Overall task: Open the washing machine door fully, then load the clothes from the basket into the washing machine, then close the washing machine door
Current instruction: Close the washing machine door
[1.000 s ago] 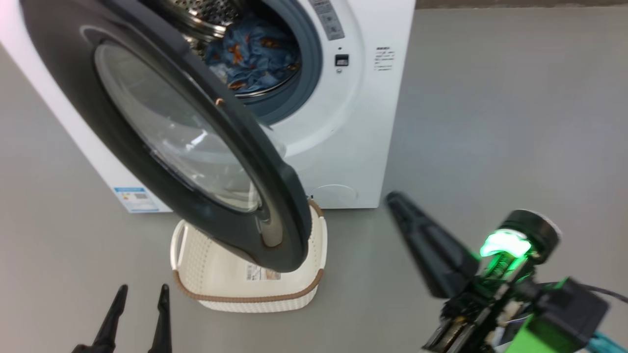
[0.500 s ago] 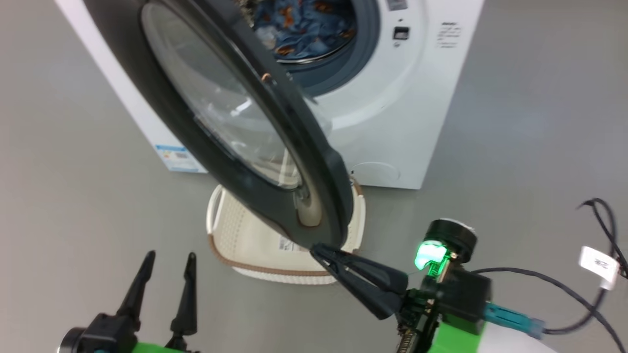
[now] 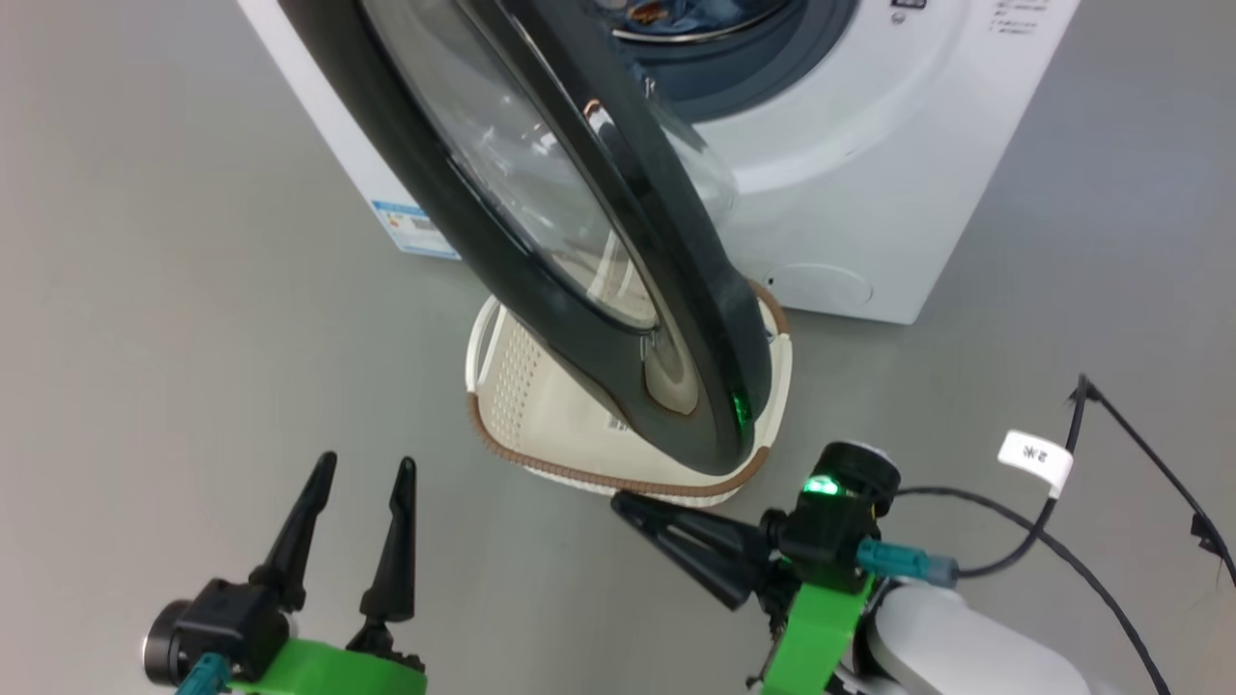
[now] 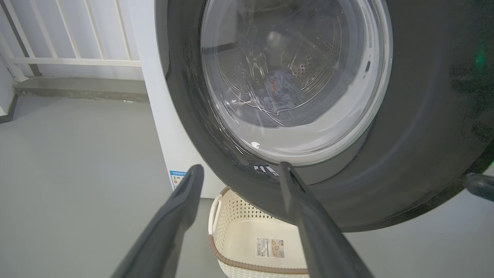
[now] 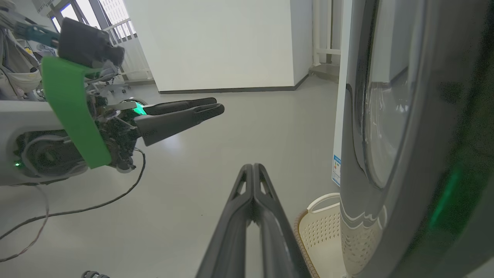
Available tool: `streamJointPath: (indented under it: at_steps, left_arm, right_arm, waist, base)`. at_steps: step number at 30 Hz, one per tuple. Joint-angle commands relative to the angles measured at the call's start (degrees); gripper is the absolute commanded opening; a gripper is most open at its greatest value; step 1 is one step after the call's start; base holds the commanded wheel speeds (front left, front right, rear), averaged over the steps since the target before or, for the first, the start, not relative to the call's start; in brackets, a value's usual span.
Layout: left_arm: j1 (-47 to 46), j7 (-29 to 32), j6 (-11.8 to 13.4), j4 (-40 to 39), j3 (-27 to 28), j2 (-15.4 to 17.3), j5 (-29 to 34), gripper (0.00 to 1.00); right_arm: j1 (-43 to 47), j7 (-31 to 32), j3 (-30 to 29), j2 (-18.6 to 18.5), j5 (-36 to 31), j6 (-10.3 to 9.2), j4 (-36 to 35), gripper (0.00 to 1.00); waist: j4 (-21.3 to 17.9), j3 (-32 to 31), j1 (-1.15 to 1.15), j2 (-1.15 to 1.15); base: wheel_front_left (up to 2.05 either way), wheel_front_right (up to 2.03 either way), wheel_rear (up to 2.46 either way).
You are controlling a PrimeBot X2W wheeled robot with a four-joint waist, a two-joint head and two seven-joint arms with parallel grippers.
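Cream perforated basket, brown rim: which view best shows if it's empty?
Left wrist view looks into the basket; visible floor bare but for a label sticker. Head view: the glossy black round door hides most of it. Right wrist view: one corner.

Even, diffuse indoor light; shadows on the floor (image 3: 145, 290) are faint. The glossy door (image 3: 531, 290) carries white glare on its glass and a green glint (image 3: 740, 407) on its rim. Daylight enters through windows (image 5: 115, 23) in the right wrist view. Wrist views bow at the edges; the near door rim is blurred.

surface: grey floor (image 3: 145, 241) | on it: washing machine (image 3: 869, 193), basket (image 3: 521, 386) | basket: just before machine
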Motion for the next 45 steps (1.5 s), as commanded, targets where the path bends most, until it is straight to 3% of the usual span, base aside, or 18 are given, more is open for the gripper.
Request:
streamJointPath:
  at_steps: [1, 10, 24, 45]
  left_arm:
    - [-2.2, -0.5, 0.4, -1.5, 1.6, 0.7, -0.3, 1.0]
    - [-3.9, -0.5, 0.3, -1.3, 0.8, 0.7, -0.9, 1.0]
    - [-7.1, -0.5, -0.1, -1.3, -1.8, 0.7, -1.3, 1.0]
    - [-13.6, -0.5, -0.2, -1.8, -7.3, 0.7, -2.1, 1.0]
  right_arm:
    - [-0.6, -0.3, -0.3, 1.3, 0.3, 0.09, 0.1, 0.0]
    - [-1.2, -0.3, -9.4, 3.8, -2.3, 0.09, 5.8, 0.0]
    - [-4.5, -0.3, -26.7, 8.0, -10.2, 0.09, 8.0, 0.0]
    - [-21.0, -0.3, -37.2, 8.2, -13.0, 0.09, 13.4, 0.0]
  waist:
    - [1.1, 1.6, 0.0, 0.0]
    - [1.1, 4.1, 0.0, 0.0]
    - [0.5, 8.9, 0.0, 0.0]
    - [0.5, 18.1, 0.0, 0.0]
  base:
    - [0.0, 0.0, 0.0]
    - [0.0, 0.0, 0.0]
    - [0.0, 0.0, 0.0]
    - [0.0, 0.0, 0.0]
